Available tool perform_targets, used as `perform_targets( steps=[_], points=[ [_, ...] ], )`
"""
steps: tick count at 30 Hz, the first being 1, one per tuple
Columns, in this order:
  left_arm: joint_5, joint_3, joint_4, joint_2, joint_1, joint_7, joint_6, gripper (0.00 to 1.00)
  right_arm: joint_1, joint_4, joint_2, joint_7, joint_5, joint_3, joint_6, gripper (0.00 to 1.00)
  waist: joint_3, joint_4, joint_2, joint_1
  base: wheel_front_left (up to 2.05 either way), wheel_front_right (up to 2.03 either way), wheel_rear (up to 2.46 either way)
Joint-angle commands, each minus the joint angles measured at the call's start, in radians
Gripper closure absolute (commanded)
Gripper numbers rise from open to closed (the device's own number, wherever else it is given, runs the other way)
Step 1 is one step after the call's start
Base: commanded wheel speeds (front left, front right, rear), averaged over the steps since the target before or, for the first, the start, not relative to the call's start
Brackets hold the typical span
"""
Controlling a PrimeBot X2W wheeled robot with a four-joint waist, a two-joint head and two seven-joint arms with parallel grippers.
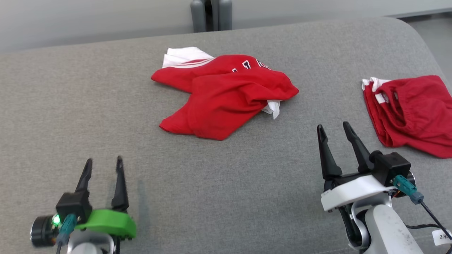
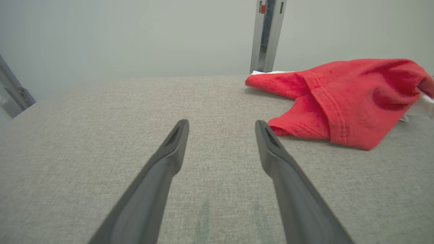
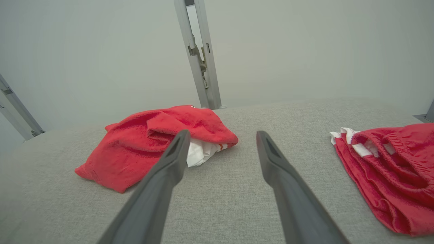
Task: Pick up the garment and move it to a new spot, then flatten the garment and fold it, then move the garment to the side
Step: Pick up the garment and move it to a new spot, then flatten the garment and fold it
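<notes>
A crumpled red garment [image 1: 222, 97] with white trim and white lettering lies in a heap at the middle of the grey padded table [image 1: 70, 106]. It also appears in the left wrist view as the red garment [image 2: 342, 98] up and to the right of the fingers, and in the right wrist view as the red garment [image 3: 152, 142] behind the left finger. My left gripper [image 1: 104, 165] is open near the table's front left, well short of the garment, with nothing between its fingers. My right gripper [image 1: 333, 127] is open at the front right, also empty.
A second red garment [image 1: 411, 109] with white trim lies bunched at the table's right edge, seen too as the red pile [image 3: 390, 169] in the right wrist view. A grey metal post [image 1: 211, 14] stands behind the table's far edge.
</notes>
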Motion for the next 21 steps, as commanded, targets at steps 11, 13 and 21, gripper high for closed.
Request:
perform_targets(
  steps=[11, 13, 21],
  points=[
    [0.05, 0.097, -0.036, -0.061, 0.142, 0.0, -0.033, 0.0, 0.061, 0.047, -0.002, -0.003, -0.009, -0.02, -0.002, 0.0, -0.087, 0.051, 0.0, 0.0001, 0.0, 0.0, 0.0],
    [0.055, 0.099, -0.037, -0.063, 0.141, 0.0, -0.042, 0.0, 0.065, 0.047, -0.002, -0.003, -0.011, -0.024, -0.002, 0.0, -0.087, 0.054, 0.0, 0.0001, 0.0, 0.0, 0.0],
    [-0.024, 0.083, -0.008, -0.07, 0.086, 0.0, -0.091, 0.0, 0.036, 0.041, -0.002, -0.003, -0.014, -0.016, -0.002, 0.0, -0.056, 0.051, 0.0, 0.0001, 0.0, 0.0, 0.0]
  ],
)
